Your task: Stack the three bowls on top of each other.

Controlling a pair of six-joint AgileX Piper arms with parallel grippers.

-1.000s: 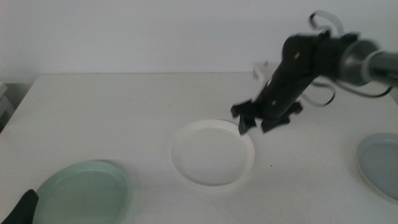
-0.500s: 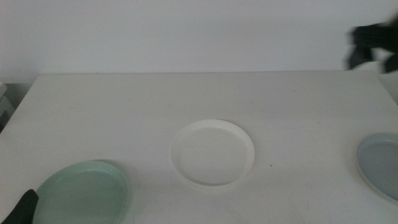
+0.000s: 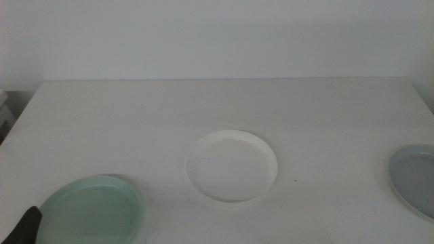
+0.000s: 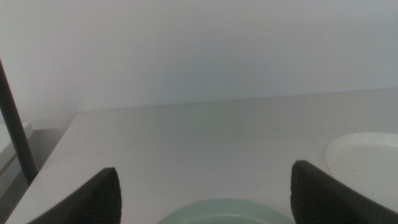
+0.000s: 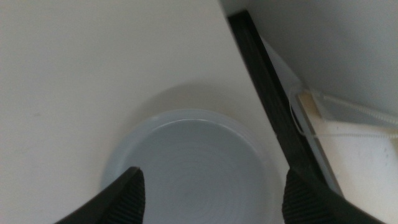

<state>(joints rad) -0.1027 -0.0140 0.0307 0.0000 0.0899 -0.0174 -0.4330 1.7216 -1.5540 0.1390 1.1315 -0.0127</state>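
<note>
Three bowls lie apart on the white table. The white bowl (image 3: pixel 232 166) sits mid-table, the mint green bowl (image 3: pixel 91 210) at the near left, and the grey-blue bowl (image 3: pixel 415 179) is cut by the right edge. My left gripper (image 4: pixel 205 169) waits open just in front of the mint green bowl (image 4: pixel 227 213), with the white bowl (image 4: pixel 367 158) off to one side. Only a dark tip of that left gripper (image 3: pixel 27 227) shows in the middle view. My right gripper (image 5: pixel 213 174) is out of the middle view. It hangs open above the grey-blue bowl (image 5: pixel 193 162), holding nothing.
The table's right edge, a dark strip (image 5: pixel 273 106), runs close beside the grey-blue bowl, with a pale cable (image 5: pixel 348 118) beyond it. A dark pole (image 4: pixel 15 124) stands past the table's left side. A white wall backs the table.
The right arm, which was over the white bowl's far rim, swung up and right and left the middle view. The bowls and the left gripper have not moved.
</note>
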